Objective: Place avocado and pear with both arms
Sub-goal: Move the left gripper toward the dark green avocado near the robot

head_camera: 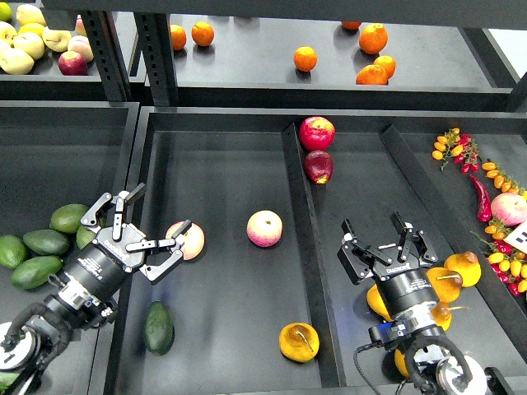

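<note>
- The avocado (159,327) lies on the floor of the middle black tray (222,346), near its front-left corner, free of both grippers.
- The pear (299,341) lies in the same tray at the front right, close against the divider wall, stem dimple facing up and right.
- Left gripper (136,230) hangs over the tray's left edge, above and left of the avocado; jaws spread wide, holding nothing.
- A pink-and-cream peach (191,239) sits just beside the left gripper's right-hand fingertips; contact cannot be told.
- A second peach (264,228) rests mid-tray, apart from both grippers.
- Right gripper (387,247) stands over the right compartment, fingers parted wide, empty.
- Orange-yellow fruits (461,267) are clustered around the right arm's wrist, partly hidden by it.
- 2 red apples (317,133) sit at the far end of the divider, one behind the other.
- Lighter green oval fruits (37,255) are grouped in the left tray.
- Oranges (305,58) lie scattered on the upper shelf.
</note>
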Motion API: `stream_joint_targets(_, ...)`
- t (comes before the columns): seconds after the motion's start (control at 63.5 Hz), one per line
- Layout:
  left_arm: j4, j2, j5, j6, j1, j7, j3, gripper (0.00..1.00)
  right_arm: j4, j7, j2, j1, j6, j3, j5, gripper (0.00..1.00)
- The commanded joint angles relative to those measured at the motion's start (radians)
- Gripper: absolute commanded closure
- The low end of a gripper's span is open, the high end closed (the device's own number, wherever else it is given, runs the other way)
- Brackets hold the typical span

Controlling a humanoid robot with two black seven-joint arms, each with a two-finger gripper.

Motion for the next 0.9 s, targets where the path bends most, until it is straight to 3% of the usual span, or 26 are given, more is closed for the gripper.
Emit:
stream_joint_targets(0.0,0.004,0.140,-0.001,-0.002,-0.121,0.004,0.142,0.00,0.000,0.000,0.000,0.006,-0.003,-0.001,-0.003,0.00)
stream_joint_targets(0.142,0.017,0.235,0.028,-0.002,-0.259,0.057,0.314,0.00,-0.001,-0.001,0.000,0.040,-0.032,-0.002,-0.006,0.00)
stream_joint_targets(0.299,0.037,0.254,0.130,0.008,-0.392,0.057,0.472,0.00,-0.001,-0.003,0.000,0.078,-0.038,-0.001,-0.005,0.00)
stream_joint_targets(0.52,0.038,0.256,0.242,0.112,-0.543,0.057,0.622,0.00,-0.001,-0.001,0.000,0.110,-0.040,0.013,-0.005,0.00)
stream_joint_targets(0.646,0.041,0.257,0.277,0.130,-0.615,0.057,0.727,0.00,-0.001,-0.001,0.000,0.113,-0.043,0.034,-0.003,0.00)
stream_joint_targets(0.882,0.069,0.236,0.311,0.181,-0.840,0.057,1.081,0.00,-0.003,-0.003,0.000,0.150,-0.069,0.059,-0.002,0.00)
